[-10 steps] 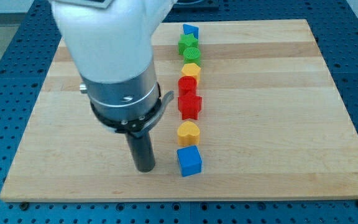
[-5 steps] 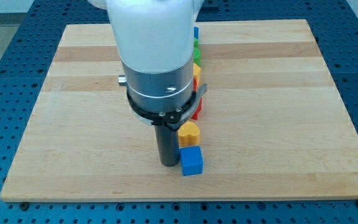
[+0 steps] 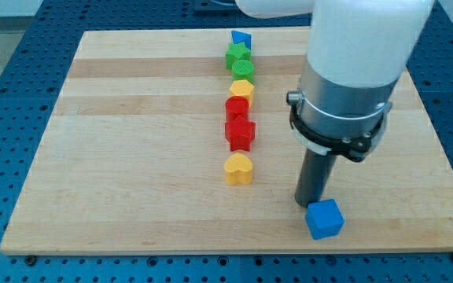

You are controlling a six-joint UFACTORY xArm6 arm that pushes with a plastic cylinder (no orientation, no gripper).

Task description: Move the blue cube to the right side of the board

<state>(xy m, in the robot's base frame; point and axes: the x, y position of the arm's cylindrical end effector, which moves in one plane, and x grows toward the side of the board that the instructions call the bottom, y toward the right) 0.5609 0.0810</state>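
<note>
The blue cube (image 3: 325, 218) lies near the board's bottom edge, right of the middle, turned a little. My tip (image 3: 308, 203) stands just at the cube's upper left corner, touching or nearly touching it. The rod hangs from a large white and grey arm body (image 3: 344, 86) that covers the board's upper right part.
A column of blocks runs down the board's middle: a blue block (image 3: 241, 38) at the top, two green ones (image 3: 238, 59), a yellow one (image 3: 242, 89), two red ones (image 3: 238, 124) and a yellow heart-like block (image 3: 239, 168). The wooden board (image 3: 116, 157) is edged by blue perforated table.
My tip has swept from the left of the column to the right. The blue cube has been pushed about 100 pixels rightward and slightly down, out of the column, and has rotated a little.
</note>
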